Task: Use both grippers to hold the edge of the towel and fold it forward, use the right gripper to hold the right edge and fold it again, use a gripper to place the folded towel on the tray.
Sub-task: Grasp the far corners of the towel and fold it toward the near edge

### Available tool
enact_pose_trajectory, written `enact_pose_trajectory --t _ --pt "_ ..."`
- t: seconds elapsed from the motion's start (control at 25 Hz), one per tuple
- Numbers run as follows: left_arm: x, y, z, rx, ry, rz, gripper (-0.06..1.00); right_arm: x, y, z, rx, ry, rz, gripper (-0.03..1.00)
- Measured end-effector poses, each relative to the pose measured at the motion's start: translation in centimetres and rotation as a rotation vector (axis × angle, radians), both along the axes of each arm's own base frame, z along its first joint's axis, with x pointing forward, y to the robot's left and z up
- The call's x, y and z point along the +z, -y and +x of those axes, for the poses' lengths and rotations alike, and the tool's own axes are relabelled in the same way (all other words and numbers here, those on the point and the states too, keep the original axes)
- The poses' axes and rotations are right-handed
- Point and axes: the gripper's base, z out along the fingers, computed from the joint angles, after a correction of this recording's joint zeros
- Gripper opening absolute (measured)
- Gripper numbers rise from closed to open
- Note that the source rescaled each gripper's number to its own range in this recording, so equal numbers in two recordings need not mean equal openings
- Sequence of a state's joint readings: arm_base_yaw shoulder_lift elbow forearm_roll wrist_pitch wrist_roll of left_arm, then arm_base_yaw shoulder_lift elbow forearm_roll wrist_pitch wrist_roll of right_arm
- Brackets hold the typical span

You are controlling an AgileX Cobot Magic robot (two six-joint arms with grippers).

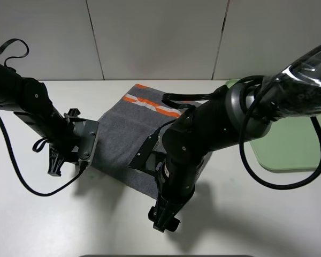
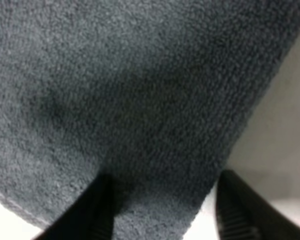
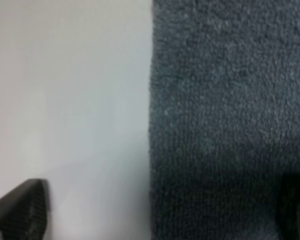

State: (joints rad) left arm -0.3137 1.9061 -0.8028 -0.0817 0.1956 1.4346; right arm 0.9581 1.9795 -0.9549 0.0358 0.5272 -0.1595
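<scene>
Towel (image 1: 131,128), just one, lies flat on the white desk (image 1: 257,230), its orange-and-white band at the far end. Two end effectors sit at its near side. The left end effector (image 2: 160,217) holds its two fingers (image 2: 97,217) partway apart, with the towel's edge between them. The right end effector (image 3: 160,212) gapes wide, one finger over cloth and one over bare desk. One pale green tray (image 1: 297,144) rests to the right, partly behind the right arm.

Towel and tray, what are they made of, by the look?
Towel: dark grey terry cloth, matte; fuzzy looped nap shows in the wrist views. Tray: pale green, probably moulded plastic; smooth, even surface with a low rim.
</scene>
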Motion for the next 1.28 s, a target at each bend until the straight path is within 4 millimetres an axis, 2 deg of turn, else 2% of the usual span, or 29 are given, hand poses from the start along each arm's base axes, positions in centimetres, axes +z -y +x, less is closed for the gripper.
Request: enact_pose_trajectory --t 0.24,0.32,0.68,0.72,0.8,0.88,0.92,1.08,1.12,1.28 --pt "-0.2 0.01 0.05 0.001 0.002 0.0 0.1 0.0 0.0 0.0 -0.001 0.0 0.0 1.0" --pt "-0.27 0.01 0.06 0.002 0.001 0.0 0.03 0.0 0.0 0.0 -0.001 0.0 0.0 1.0" --pt "-0.29 0.0 0.01 0.001 -0.005 0.002 0.0 0.0 0.0 0.0 -0.001 0.0 0.0 0.99" --pt "-0.29 0.0 0.01 0.0 -0.005 0.002 0.0 0.0 0.0 0.0 -0.001 0.0 0.0 0.95" --pt "-0.29 0.0 0.0 -0.001 -0.005 0.002 0.0 0.0 -0.01 0.01 0.001 0.001 0.001 0.8" --pt "-0.29 0.0 0.0 -0.001 -0.005 0.002 0.0 0.0 -0.02 0.01 0.0 0.001 0.003 0.62" --pt "-0.29 0.0 0.0 -0.001 -0.005 0.002 0.0 0.0 -0.03 0.02 -0.001 0.002 0.004 0.5" --pt "-0.29 0.0 0.0 -0.001 -0.006 0.002 0.0 0.01 -0.07 0.0 -0.007 -0.001 0.008 0.09" --pt "-0.29 0.0 0.0 -0.001 -0.006 0.002 0.0 0.01 -0.07 -0.01 -0.008 -0.002 0.008 0.01" --pt "-0.29 0.0 0.0 -0.001 -0.006 0.002 0.0 0.01 -0.07 -0.01 -0.009 -0.002 0.009 0.0"
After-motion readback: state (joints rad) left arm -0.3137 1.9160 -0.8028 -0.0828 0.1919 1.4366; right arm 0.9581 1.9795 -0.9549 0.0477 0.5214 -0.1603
